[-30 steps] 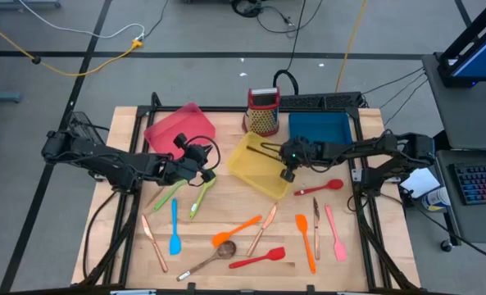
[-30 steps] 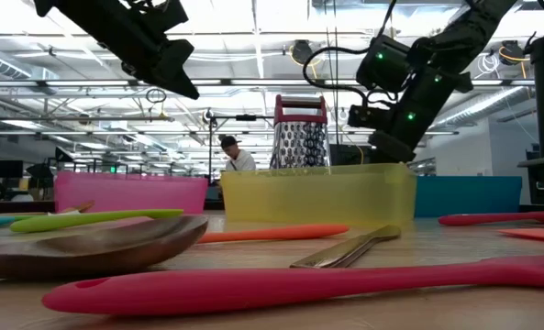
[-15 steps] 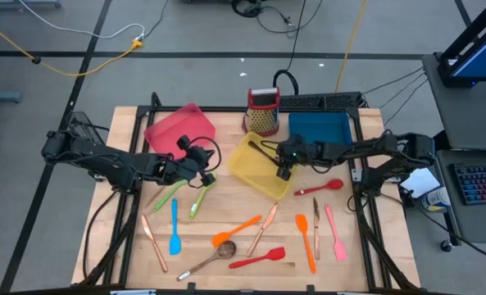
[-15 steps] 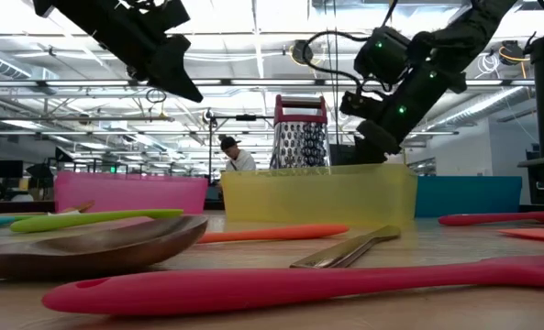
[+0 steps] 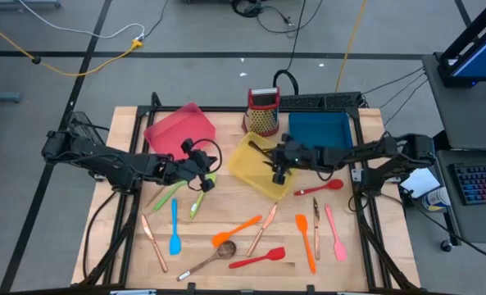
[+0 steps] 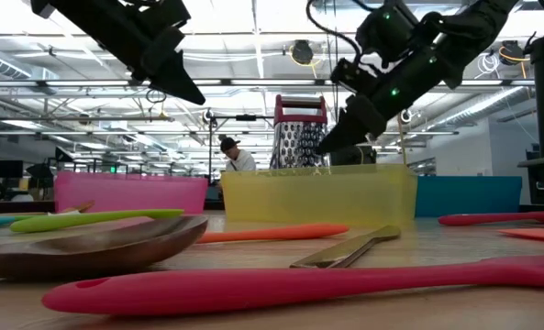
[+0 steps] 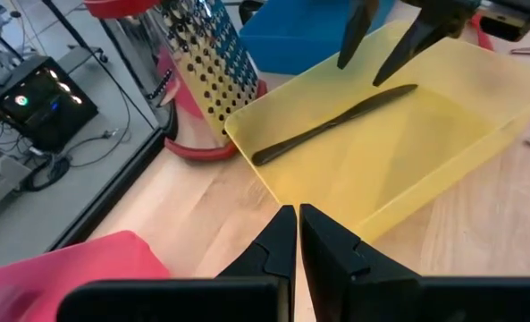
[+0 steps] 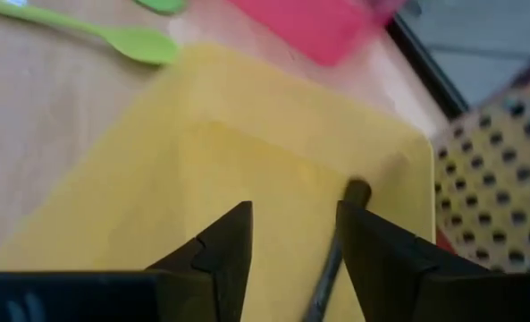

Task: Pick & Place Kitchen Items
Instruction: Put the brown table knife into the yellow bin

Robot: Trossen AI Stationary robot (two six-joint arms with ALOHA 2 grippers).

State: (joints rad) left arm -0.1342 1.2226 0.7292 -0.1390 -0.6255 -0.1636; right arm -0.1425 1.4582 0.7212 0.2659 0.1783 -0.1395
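Black knife [image 7: 334, 123] in yellow tray [image 7: 443, 174], wrist and overhead views

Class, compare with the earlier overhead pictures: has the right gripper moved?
Yes. The right gripper has slid toward the left arm's side, farther across the yellow tray, and opened.

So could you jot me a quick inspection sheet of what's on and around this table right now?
Surface: pale wooden table.
Job's things: black knife lying in the yellow plastic tray; coloured silicone spatulas and copper cutlery spread over the table's front half.
Clutter: red-topped metal box grater, pink tray, blue tray.
Hands: right hand open above the knife; left hand shut, empty, near the yellow tray.
Cables: yellow and black leads on the floor behind.
Surroundings: a person beyond the table, a keyboard to one side.
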